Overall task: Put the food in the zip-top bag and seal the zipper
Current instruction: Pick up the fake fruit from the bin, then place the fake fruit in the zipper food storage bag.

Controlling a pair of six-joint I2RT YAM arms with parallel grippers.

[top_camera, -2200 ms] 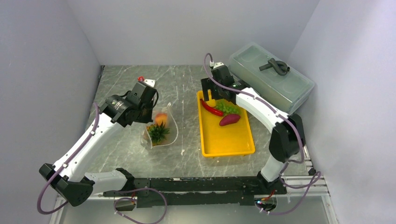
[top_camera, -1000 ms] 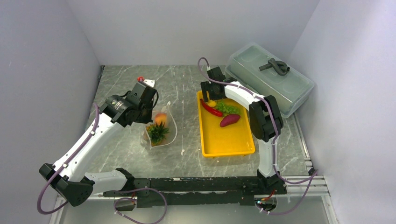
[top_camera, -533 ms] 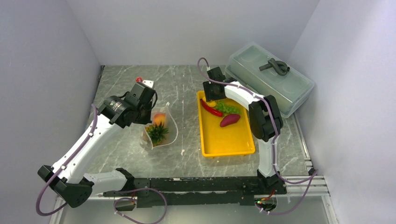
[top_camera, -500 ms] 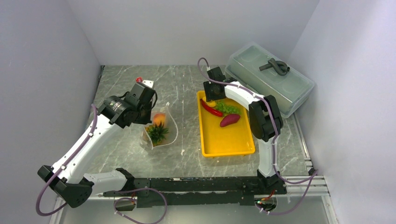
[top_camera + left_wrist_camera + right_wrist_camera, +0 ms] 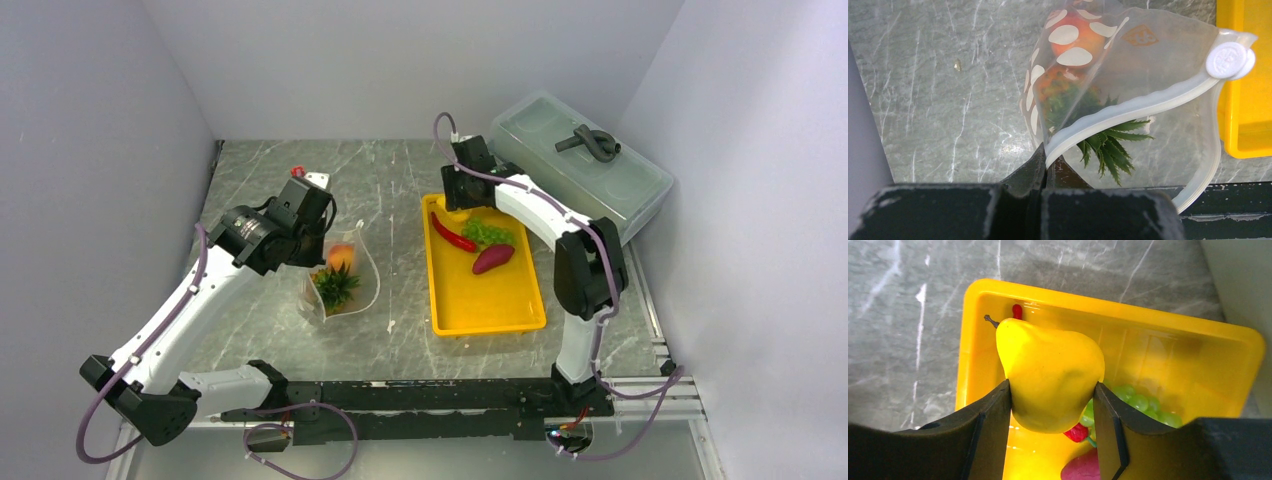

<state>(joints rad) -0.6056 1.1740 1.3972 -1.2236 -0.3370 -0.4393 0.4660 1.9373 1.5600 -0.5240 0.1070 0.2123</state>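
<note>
The zip-top bag (image 5: 347, 278), clear with white dots, stands open on the table left of the tray. It holds the orange round fruit (image 5: 1073, 37) and the pineapple (image 5: 1060, 85) with its green crown (image 5: 1108, 142). My left gripper (image 5: 1045, 169) is shut on the zipper (image 5: 1128, 107) at the bag's mouth edge; it also shows in the top view (image 5: 318, 232). My right gripper (image 5: 1050, 405) is shut on a yellow pear-shaped fruit (image 5: 1048, 367) with a dark stem. It holds the fruit above the far end of the tray (image 5: 458, 203). The chili pepper (image 5: 452, 232) and grapes (image 5: 488, 232) lie in the tray.
The yellow tray (image 5: 490, 300) also holds a purple oval piece (image 5: 491, 257). A grey-green lidded box (image 5: 580, 165) stands at the back right, close behind the right arm. A white round slider (image 5: 1226, 59) sits at the zipper's end, near the tray's edge.
My right gripper went down into the tray's far end, closed on the yellow fruit and has lifted it slightly toward the back. The left gripper and the bag have stayed still.
</note>
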